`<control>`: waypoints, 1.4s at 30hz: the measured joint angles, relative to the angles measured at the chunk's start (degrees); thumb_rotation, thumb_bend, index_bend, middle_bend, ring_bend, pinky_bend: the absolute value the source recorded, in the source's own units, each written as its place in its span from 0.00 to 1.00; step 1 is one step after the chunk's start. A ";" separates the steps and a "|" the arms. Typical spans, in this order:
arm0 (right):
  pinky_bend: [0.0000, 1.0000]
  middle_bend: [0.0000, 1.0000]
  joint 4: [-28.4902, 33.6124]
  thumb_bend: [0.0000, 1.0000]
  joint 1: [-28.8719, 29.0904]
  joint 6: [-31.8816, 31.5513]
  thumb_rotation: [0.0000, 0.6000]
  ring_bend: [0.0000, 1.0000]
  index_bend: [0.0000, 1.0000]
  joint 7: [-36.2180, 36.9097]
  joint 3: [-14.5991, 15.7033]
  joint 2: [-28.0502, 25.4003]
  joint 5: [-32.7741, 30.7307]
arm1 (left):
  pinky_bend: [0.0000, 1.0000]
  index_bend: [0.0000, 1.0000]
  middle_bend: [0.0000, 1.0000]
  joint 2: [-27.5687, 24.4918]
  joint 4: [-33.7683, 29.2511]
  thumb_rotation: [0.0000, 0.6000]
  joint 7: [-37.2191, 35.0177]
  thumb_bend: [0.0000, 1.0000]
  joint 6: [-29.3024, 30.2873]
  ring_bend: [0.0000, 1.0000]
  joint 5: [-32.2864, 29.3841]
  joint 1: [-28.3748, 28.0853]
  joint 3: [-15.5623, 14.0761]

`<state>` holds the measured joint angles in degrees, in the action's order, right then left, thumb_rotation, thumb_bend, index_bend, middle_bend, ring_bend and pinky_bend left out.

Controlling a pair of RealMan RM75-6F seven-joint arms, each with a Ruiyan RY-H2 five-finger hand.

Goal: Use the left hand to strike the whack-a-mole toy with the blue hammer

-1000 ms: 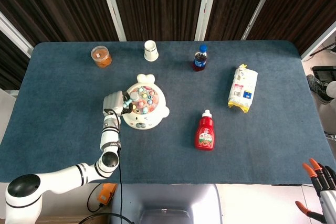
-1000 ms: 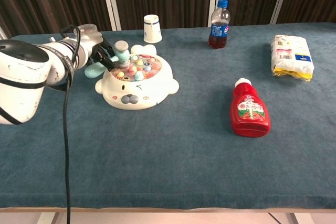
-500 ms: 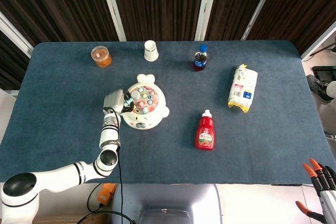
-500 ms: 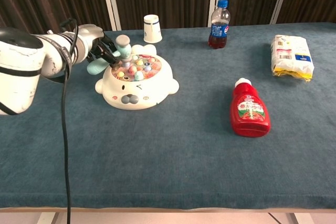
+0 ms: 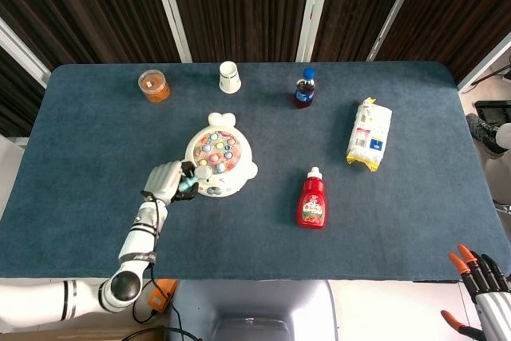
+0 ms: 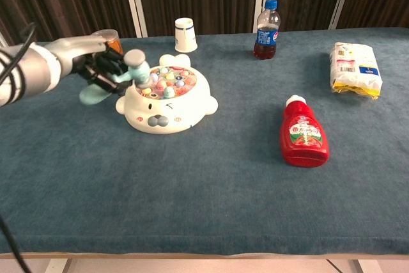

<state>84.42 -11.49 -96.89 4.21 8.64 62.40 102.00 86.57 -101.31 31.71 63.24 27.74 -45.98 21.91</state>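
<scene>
Left hand [image 6: 102,68], still grasping the blue hammer [image 6: 121,76], is pulling back off the whack-a-mole toy [image 6: 167,101] toward the tabletop's left edge, likely post-strike or re-cocking.

We see a matt dark-blue cloth table cover [image 6: 211,190]; on it, a glossy white plastic whack-a-mole toy [image 6: 167,102], and right of it a shiny red plastic ketchup bottle [image 6: 303,136].

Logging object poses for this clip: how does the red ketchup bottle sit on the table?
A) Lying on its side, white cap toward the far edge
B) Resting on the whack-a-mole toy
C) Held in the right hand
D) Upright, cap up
A: the ketchup bottle lies flat on the table, cap pointing away, apart from the toy.
</scene>
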 measured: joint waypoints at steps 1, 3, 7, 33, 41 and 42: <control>0.00 0.03 -0.02 0.17 0.00 -0.12 1.00 0.00 0.00 -0.15 0.09 0.06 0.26 | 1.00 0.70 1.00 -0.80 -0.72 1.00 -1.00 0.79 0.17 0.92 2.02 1.38 -1.90; 0.00 0.03 0.02 0.17 0.03 -0.12 1.00 0.00 0.00 -0.32 0.15 0.16 0.39 | 1.00 0.70 1.00 -1.71 -1.42 1.00 -2.58 0.78 0.33 0.92 5.07 3.24 -4.71; 0.00 0.03 0.34 0.17 0.23 0.27 1.00 0.00 0.00 -1.07 0.32 0.35 0.83 | 1.00 0.70 1.00 -2.07 -0.46 1.00 -6.03 0.78 0.45 0.91 12.79 6.29 -9.60; 0.00 0.03 0.54 0.17 0.33 0.32 1.00 0.00 0.00 -1.28 0.38 0.44 0.54 | 1.00 0.65 0.89 5.40 19.37 1.00 -11.85 0.55 -4.96 0.71 21.46 8.10 -13.03; 0.00 0.03 0.42 0.17 0.15 -0.07 1.00 0.00 0.00 -1.25 0.43 0.49 0.62 | 0.79 0.56 0.62 5.53 20.86 1.00 -13.18 0.47 -6.88 0.49 23.01 8.32 -13.42; 0.00 0.03 0.39 0.17 0.14 -0.10 1.00 0.00 0.00 -1.19 0.43 0.48 0.59 | 0.74 0.53 0.58 5.61 21.07 1.00 -13.23 0.47 -6.82 0.45 23.16 8.37 -13.43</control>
<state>84.81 -11.35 -96.99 3.01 9.07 62.88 102.60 92.18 -80.24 18.48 56.42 50.90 -37.60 8.48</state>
